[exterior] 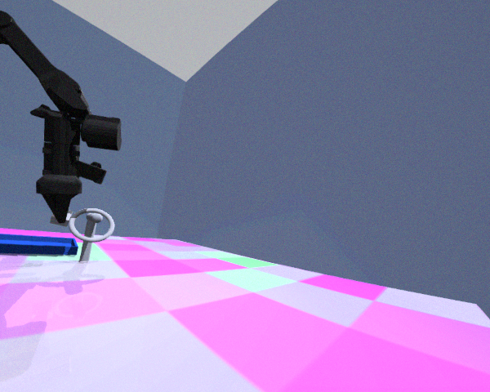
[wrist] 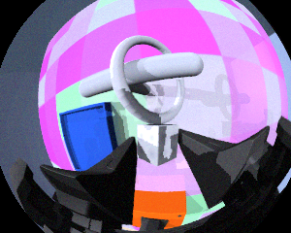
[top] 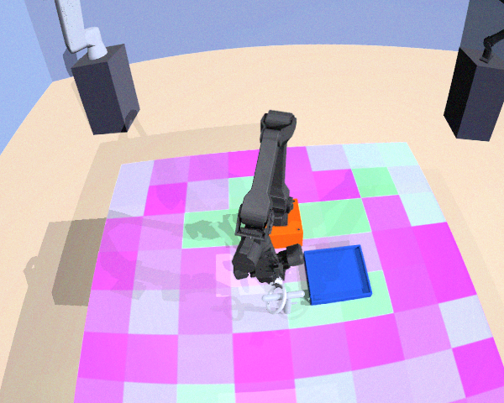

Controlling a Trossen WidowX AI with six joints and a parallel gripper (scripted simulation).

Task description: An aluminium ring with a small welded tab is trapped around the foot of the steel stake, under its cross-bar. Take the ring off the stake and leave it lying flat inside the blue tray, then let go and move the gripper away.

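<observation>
My claw point(top: 277, 280) point(exterior: 61, 221) point(wrist: 156, 138) is shut on the ring's tab point(top: 279, 280) point(exterior: 69, 216) point(wrist: 157, 146), a pale blocky bit w/ one dark finger on each side of it. Fingers stand partway apart, approx. mid-range, b/c the tab fills the gap.

The alum. ring point(top: 284, 299) point(exterior: 92, 239) point(wrist: 117, 78) is up off the stake's foot, but not free: it stands roughly upright & loops around the cross-bar point(top: 296, 295) point(exterior: 94, 217) point(wrist: 184, 64), on the arm of the bar away from the tray, i.e. between the post and that end. Bar runs thru the ring's opening. Can't tell if ring & bar touch. The steel stake point(top: 287, 306) point(exterior: 86, 248) stands on the checkered top point(top: 260, 355) point(exterior: 258, 337) point(wrist: 175, 29), post just beside the ring in the top view.

Blue tray point(top: 337, 275) point(exterior: 29, 244) point(wrist: 87, 136) sits flat near the stake, no ring in it; ring's above tray-rim ht., off to the side. My black arm point(top: 267, 173) point(exterior: 29, 51) reaches over from the orange base block point(top: 286, 238) point(wrist: 160, 201), w/ the claw pointing down next to the ring in the ext. view. Behind, well apart from my work area, two dark pedestals point(top: 97, 99) each carry another arm, one white, one black.
</observation>
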